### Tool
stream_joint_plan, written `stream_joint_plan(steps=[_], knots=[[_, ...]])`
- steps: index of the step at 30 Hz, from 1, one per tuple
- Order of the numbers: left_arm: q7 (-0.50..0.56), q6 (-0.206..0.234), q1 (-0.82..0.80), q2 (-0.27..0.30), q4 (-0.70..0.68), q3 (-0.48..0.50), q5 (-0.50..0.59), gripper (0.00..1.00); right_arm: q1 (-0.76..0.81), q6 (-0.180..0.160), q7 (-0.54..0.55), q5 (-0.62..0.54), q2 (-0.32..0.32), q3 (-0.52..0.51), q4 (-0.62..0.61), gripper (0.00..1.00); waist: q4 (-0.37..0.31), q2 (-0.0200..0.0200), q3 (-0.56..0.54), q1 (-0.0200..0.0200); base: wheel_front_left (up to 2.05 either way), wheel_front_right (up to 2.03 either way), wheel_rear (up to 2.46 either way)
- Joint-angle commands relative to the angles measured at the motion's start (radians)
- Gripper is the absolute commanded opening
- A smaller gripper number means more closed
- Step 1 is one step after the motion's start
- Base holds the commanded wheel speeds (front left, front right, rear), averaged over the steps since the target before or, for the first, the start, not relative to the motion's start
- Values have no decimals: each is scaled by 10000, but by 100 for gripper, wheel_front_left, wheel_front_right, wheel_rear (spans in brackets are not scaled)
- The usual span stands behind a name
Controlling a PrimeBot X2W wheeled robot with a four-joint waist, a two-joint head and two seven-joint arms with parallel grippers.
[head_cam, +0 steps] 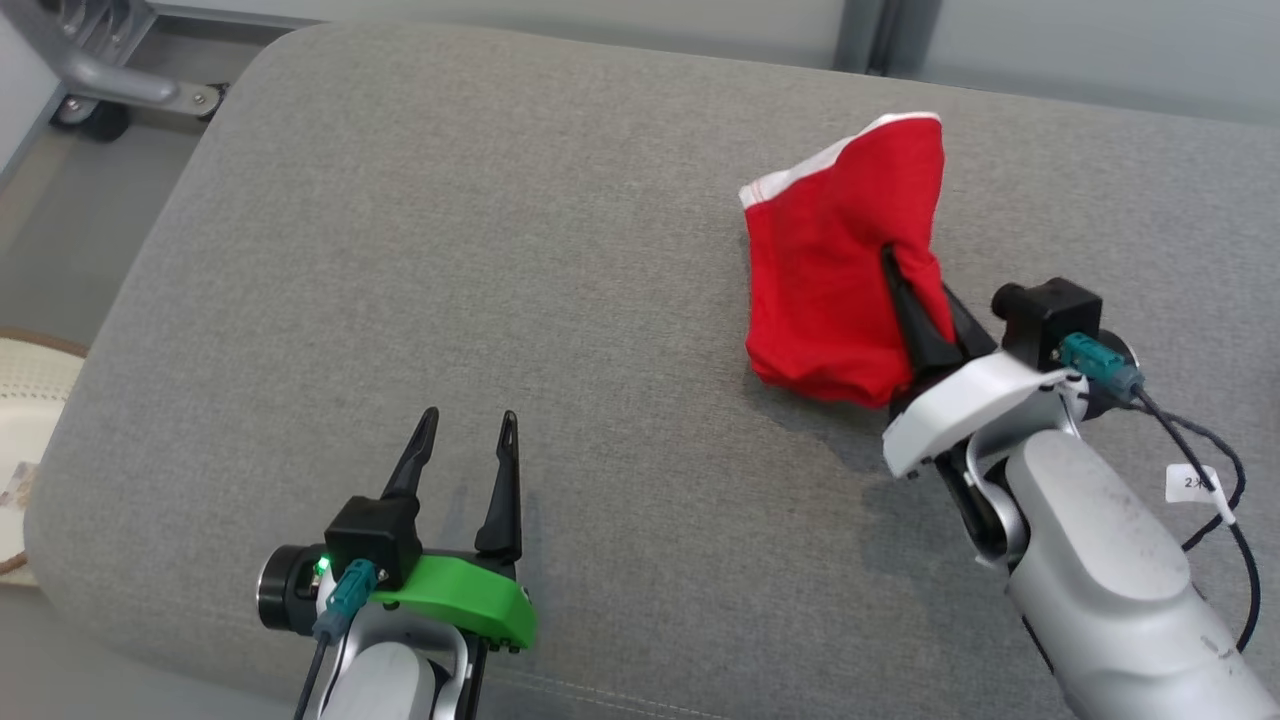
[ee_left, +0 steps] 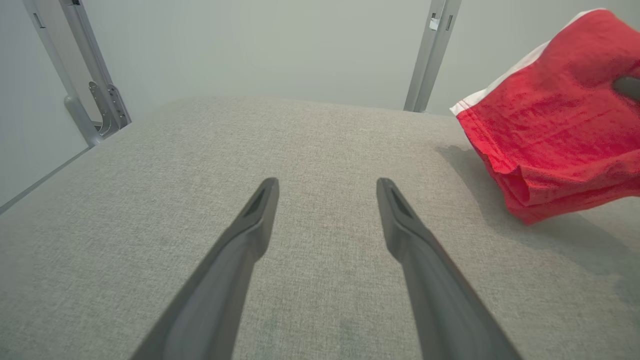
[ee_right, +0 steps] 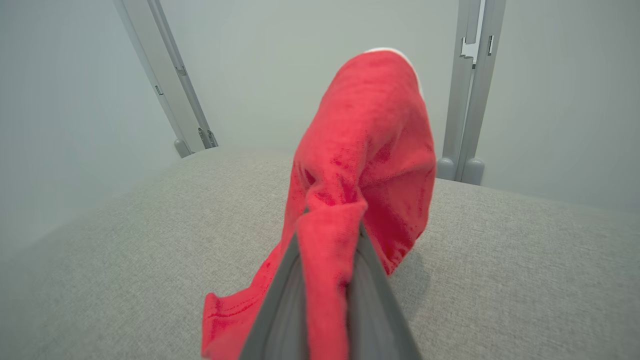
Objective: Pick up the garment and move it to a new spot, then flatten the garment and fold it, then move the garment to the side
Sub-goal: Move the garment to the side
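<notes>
The garment [head_cam: 835, 270] is a small red piece of cloth with a white band along one edge, held up over the right of the grey cushion [head_cam: 480, 250]. My right gripper [head_cam: 905, 275] is shut on a fold of it; in the right wrist view the red cloth [ee_right: 365, 165] is pinched between the two fingers and rises above the cushion. My left gripper [head_cam: 470, 420] stands open over bare cushion at the lower left, well apart from the cloth. In the left wrist view its fingers [ee_left: 250, 225] are spread and the garment [ee_left: 555, 115] hangs at the right.
The cushion's rounded front edge [head_cam: 120, 590] runs at the lower left, with pale floor and a woven mat [head_cam: 25, 420] beyond it. Grey metal frame legs [head_cam: 110, 70] stand behind the cushion. A pale wall backs both wrist views.
</notes>
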Motion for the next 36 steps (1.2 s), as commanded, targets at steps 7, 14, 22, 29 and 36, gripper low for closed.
stream_joint_plan(steps=[7, 14, 22, 29, 36], knots=[[11, -180, 134, 29, -49, 23, 140, 100, 1687, -5, -30, -358, 423, -260, -878, 0, -1859, 0, -773, 0, 0, 0, 0], [11, -253, -51, 30, -53, 99, 300, 100, 2494, -5, -31, -162, 658, -911, -885, 0, -3504, 0, -799, 0, 0, 0, 0], [11, -410, -303, 32, 44, 129, 615, 100, 2902, -5, -30, 48, 934, -1350, -621, 0, -5052, 0, -674, 0, 0, 0, 0], [9, -522, -414, 34, 113, 423, 867, 100, 3050, -5, -31, 151, 1139, -1152, -422, 0, -6284, 0, -520, 0, 0, 0, 0], [9, -610, -721, 37, 75, 357, 1023, 100, 2917, -5, -31, 202, 1189, -1075, -265, 0, -6761, 0, -159, 0, 0, 0, 0]])
